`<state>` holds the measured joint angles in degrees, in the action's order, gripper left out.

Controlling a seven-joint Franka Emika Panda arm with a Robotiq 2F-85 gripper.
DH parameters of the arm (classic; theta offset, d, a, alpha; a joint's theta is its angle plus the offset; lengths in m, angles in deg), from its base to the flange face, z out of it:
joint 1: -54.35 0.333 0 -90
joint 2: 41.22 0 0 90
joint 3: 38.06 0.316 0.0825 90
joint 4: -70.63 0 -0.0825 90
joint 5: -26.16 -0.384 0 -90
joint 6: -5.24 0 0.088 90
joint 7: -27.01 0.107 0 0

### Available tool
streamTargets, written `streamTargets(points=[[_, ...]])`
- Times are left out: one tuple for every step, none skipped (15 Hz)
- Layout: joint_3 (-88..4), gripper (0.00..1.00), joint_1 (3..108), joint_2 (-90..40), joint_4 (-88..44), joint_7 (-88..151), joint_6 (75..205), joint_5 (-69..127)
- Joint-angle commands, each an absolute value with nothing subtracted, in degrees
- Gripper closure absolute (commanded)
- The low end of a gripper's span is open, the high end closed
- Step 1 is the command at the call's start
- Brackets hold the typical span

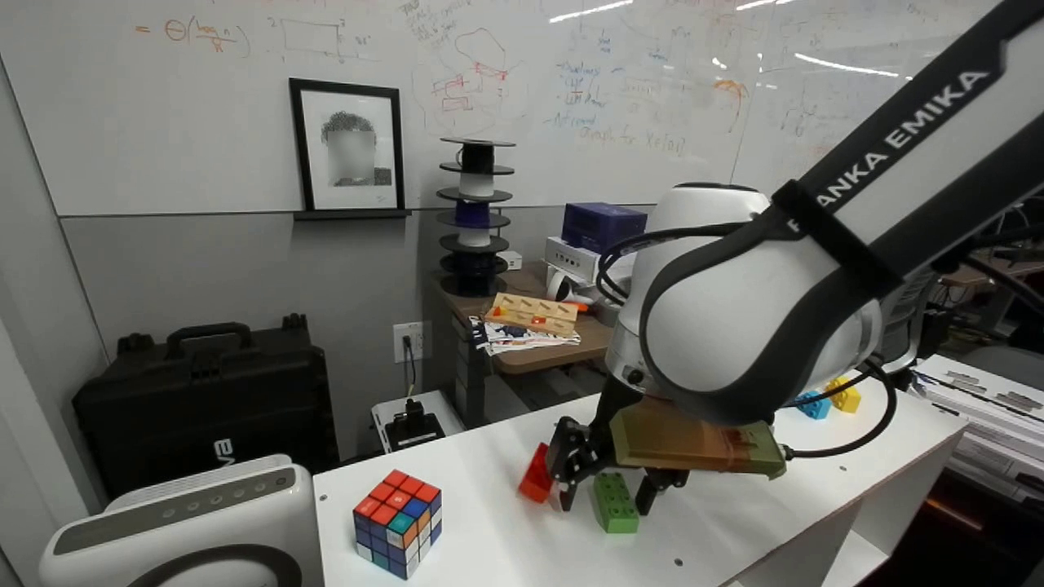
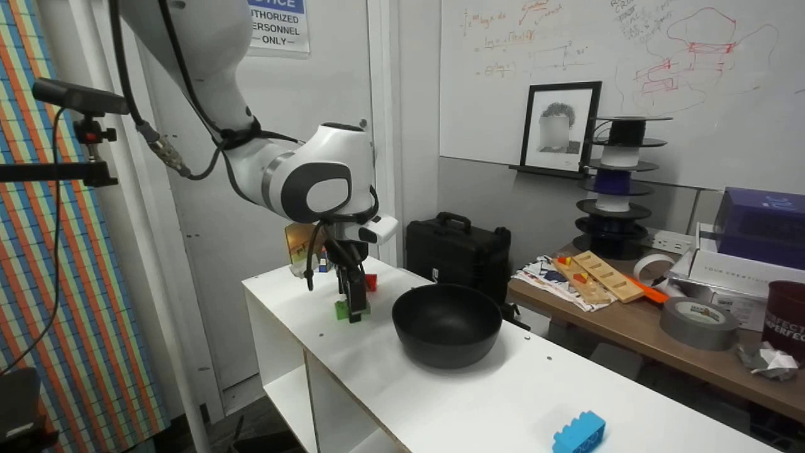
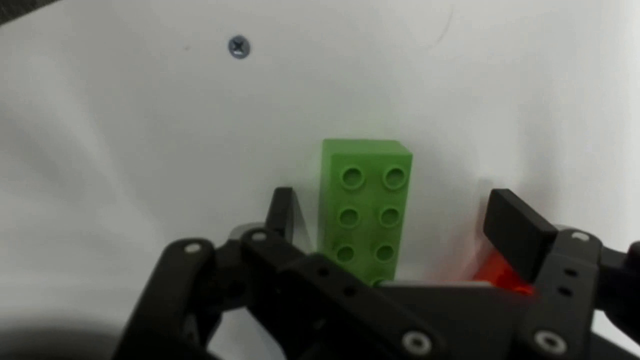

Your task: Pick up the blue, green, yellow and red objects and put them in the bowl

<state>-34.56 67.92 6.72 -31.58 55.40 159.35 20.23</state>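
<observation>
The green block (image 3: 367,210) lies on the white surface between my spread fingers (image 3: 391,212), with gaps on both sides; it also shows in both exterior views (image 1: 615,501) (image 2: 341,310). My gripper (image 1: 605,499) is open and low around it. The red block (image 1: 536,477) is just outside a finger, partly hidden behind it in the wrist view (image 3: 502,274). The blue block (image 2: 579,434) and yellow block (image 1: 847,396) lie at the surface's far end from the gripper. The black bowl (image 2: 448,352) stands beside the gripper in an exterior view and looks empty; the arm hides it elsewhere.
A multicoloured puzzle cube (image 1: 398,522) stands on the white surface (image 2: 503,402) beyond the red block. A white appliance (image 1: 188,522) stands beside that end. A brown desk (image 2: 629,321) with boxes and tape is behind. The surface has open edges over shelf compartments.
</observation>
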Motion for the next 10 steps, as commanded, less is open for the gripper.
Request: streamTargets(points=[[-36.1, 0.34, 69.6, 7.3, -31.1, 55.3, 158.6, 18.9], [-36.7, 0.41, 70.0, 7.0, -31.4, 55.4, 158.6, 19.3], [-37.1, 0.51, 70.3, 6.7, -31.7, 55.6, 158.5, 19.5], [-37.3, 0.58, 70.5, 6.2, -32.1, 55.6, 158.3, 19.6], [-37.3, 0.66, 70.7, 5.6, -32.4, 55.7, 158.1, 19.6], [-37.5, 0.73, 71.2, 4.6, -33.0, 56.2, 157.3, 19.6], [-38.1, 0.8, 71.7, 4.0, -33.4, 56.6, 156.8, 19.9], [-39.1, 0.85, 72.5, 3.0, -33.8, 57.5, 156.4, 20.4], [-40.7, 0.86, 73.7, 2.0, -34.4, 59.0, 155.8, 21.2], [-41.8, 0.89, 74.5, 1.0, -35.0, 60.1, 155.6, 21.6]])
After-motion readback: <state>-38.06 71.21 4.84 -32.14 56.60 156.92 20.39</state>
